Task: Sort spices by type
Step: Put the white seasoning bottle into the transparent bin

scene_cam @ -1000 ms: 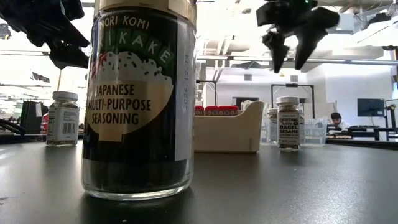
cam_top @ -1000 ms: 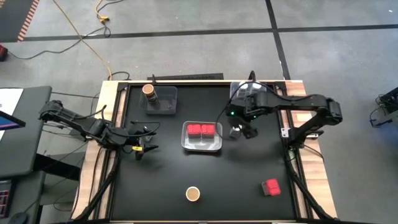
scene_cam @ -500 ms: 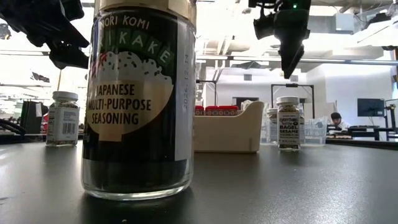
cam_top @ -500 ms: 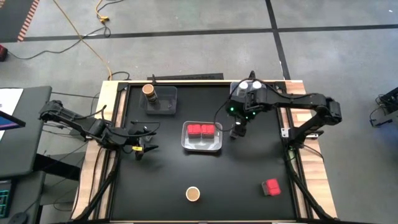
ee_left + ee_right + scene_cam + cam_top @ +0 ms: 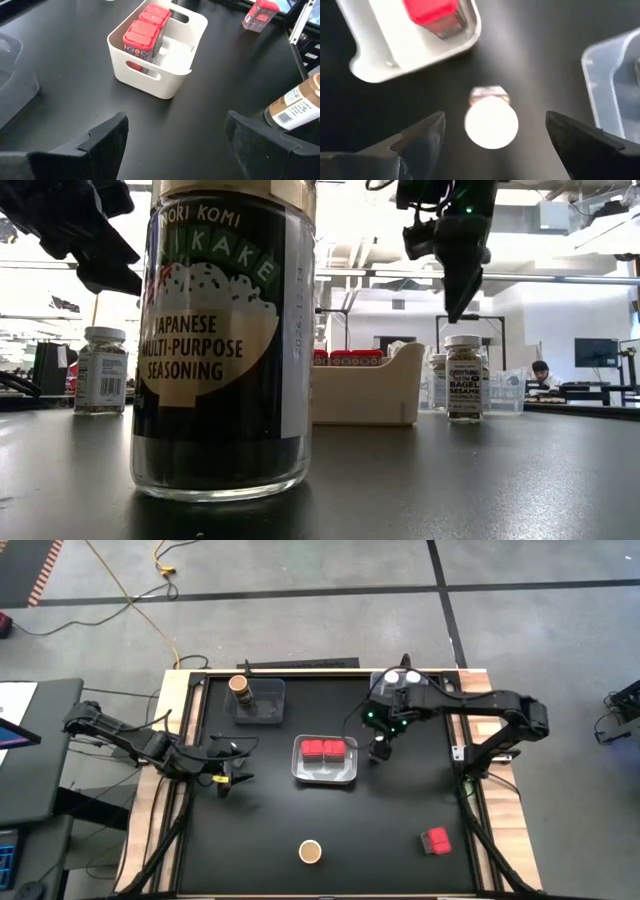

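- Black table (image 5: 330, 830): both arms over it, left arm at the left edge, right arm reaching in from the right.
- White bin (image 5: 325, 760), mid-table: 2 red blocky spice tins (image 5: 324, 748) stand side by side inside. Third red tin (image 5: 436, 841) stands alone near the front right corner, well apart.
- Clear tray, back left (image 5: 260, 700): 1 brown-topped jar (image 5: 240, 686) stands in it. Second brown-topped jar (image 5: 310, 852) stands alone at front centre; the low view shows it close up, label reading "Japanese multi-purpose seasoning".
- Clear tray, back right (image 5: 385, 680): 2 white lids (image 5: 404, 675) show; the rest is hidden under the arm.
- Right gripper (image 5: 382, 750): just right of the bin, pointing down, fingers spread wide, holding nothing. White-lidded jar (image 5: 491, 122) stands upright on the table directly below, between the fingers, untouched.
- Another white-lidded jar (image 5: 103, 370) shows far left in the low view.
- Left gripper (image 5: 232, 780): waits near the left edge, fingers (image 5: 107, 142) parted, empty.
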Available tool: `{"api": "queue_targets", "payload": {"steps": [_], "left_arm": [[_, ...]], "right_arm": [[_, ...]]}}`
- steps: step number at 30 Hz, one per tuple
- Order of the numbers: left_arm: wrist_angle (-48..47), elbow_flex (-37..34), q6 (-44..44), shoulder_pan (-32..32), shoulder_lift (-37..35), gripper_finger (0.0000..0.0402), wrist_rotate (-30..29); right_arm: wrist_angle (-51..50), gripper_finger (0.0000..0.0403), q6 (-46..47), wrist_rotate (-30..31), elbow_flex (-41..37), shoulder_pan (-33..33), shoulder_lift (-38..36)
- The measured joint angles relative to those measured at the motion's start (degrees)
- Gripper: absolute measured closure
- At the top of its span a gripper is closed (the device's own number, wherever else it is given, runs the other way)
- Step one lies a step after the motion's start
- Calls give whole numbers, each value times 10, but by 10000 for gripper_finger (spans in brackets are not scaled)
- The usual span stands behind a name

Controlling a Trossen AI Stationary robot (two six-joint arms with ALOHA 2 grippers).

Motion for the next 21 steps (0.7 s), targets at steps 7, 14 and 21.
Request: {"api": "queue_targets", "payload": {"steps": [7, 14, 21], "left_arm": [[-10, 0, 0, 0, 0, 83, 0], [-10, 0, 0, 0, 0, 83, 0], [-9, 0, -3, 0, 0, 83, 0]], "right_arm": [[-4, 25, -13, -9, 0, 2, 55], [-13, 25, -14, -12, 0, -4, 118], [-34, 41, -14, -14, 0, -3, 142]]}}
